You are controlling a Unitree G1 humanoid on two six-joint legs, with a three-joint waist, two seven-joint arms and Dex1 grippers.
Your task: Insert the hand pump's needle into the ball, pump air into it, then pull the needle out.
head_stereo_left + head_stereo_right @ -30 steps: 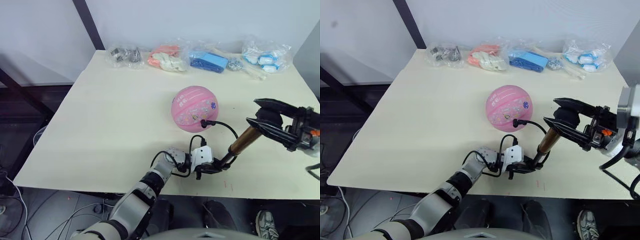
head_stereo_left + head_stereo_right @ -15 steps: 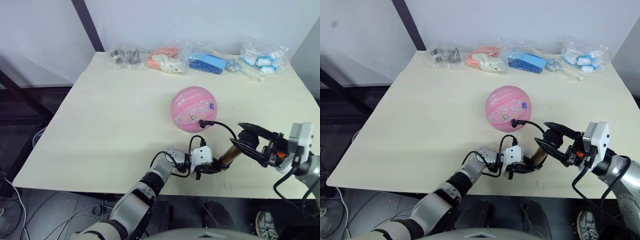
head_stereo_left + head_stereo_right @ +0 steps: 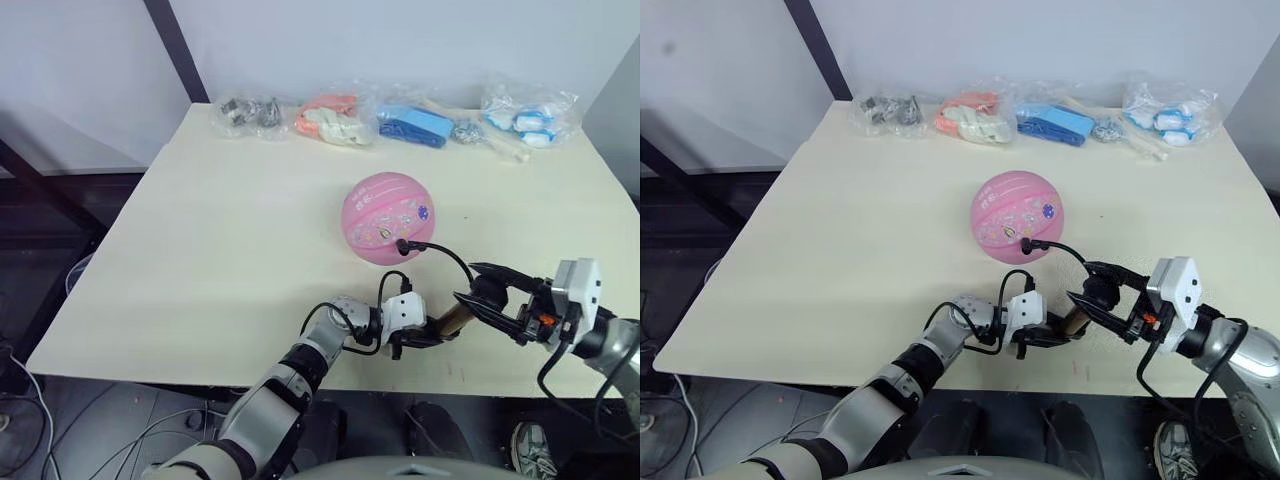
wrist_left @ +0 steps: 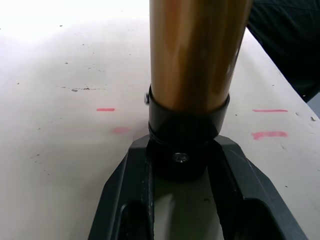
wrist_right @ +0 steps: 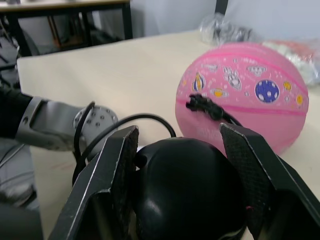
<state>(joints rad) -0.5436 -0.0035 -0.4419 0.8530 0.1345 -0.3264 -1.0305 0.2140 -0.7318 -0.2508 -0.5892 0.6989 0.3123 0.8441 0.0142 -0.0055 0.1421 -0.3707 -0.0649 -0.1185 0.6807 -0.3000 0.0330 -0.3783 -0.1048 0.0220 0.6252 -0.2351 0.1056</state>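
The pink ball (image 3: 390,217) rests on the pale table (image 3: 220,250), right of centre. The black hose (image 3: 445,255) ends in a small fitting (image 5: 202,105) pressed against the ball's near side; the needle itself is hidden. The hand pump (image 3: 455,318) lies tilted near the front edge. My left gripper (image 3: 432,333) is shut on the black collar (image 4: 185,135) at the foot of the pump's brass barrel (image 4: 197,50). My right gripper (image 3: 480,290) is shut on the pump's black handle (image 5: 185,195), low and close to the barrel.
Several clear bags line the table's far edge: metal parts (image 3: 250,110), orange and white items (image 3: 330,118), blue items (image 3: 415,125), blue-white items (image 3: 530,115). The table's front edge (image 3: 300,385) runs just below both grippers. Small red marks (image 4: 270,134) dot the tabletop.
My right gripper has come down and to the left with the handle, closing on the left gripper, and less of the brass barrel shows. The left gripper and ball have stayed put.
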